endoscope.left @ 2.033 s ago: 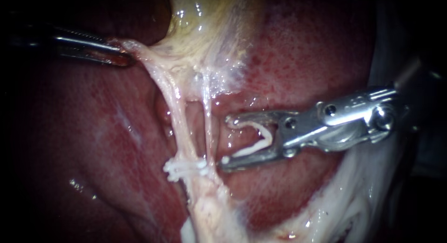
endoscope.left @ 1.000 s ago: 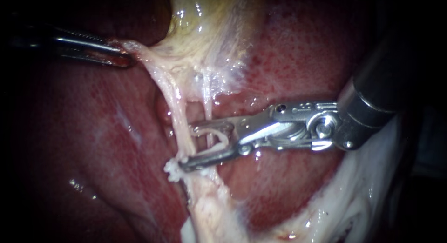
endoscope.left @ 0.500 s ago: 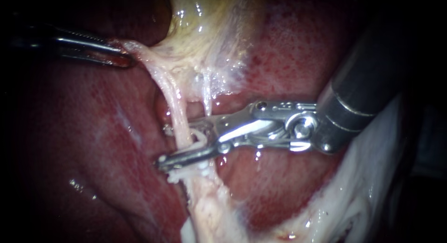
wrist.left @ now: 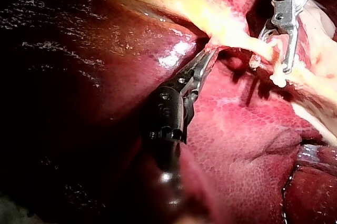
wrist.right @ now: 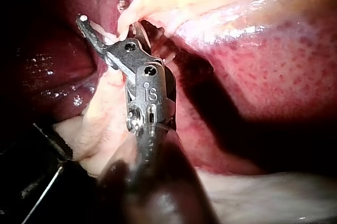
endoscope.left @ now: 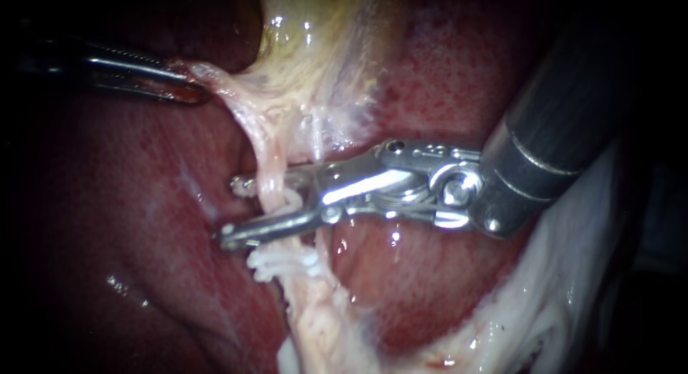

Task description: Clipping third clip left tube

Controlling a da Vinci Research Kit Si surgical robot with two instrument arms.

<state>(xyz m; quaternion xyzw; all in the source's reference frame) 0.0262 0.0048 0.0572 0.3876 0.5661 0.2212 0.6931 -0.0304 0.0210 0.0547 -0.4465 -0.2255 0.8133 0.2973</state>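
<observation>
The pale left tube (endoscope.left: 269,166) runs down from the yellowish gallbladder (endoscope.left: 315,37) to white clips (endoscope.left: 283,261) lying across it. My right instrument (endoscope.left: 233,211) reaches in from the upper right. Its jaws are open and straddle the left tube just above those clips, with a white clip (endoscope.left: 290,200) seated between them. In the right wrist view the same jaws (wrist.right: 102,12) stand either side of the tube. My left instrument (endoscope.left: 188,91) is shut on a tissue edge below the gallbladder and holds it taut to the left; its tip (wrist.left: 208,55) shows this too.
A thinner right tube (endoscope.left: 317,141) hangs beside the left one and passes behind my right instrument. Dark red liver (endoscope.left: 143,202) lies all around. Whitish tissue (endoscope.left: 545,309) lines the lower right.
My right instrument has moved left with its loaded clip, past the thin right tube, until its open jaws straddle the left tube. The left instrument has held still.
</observation>
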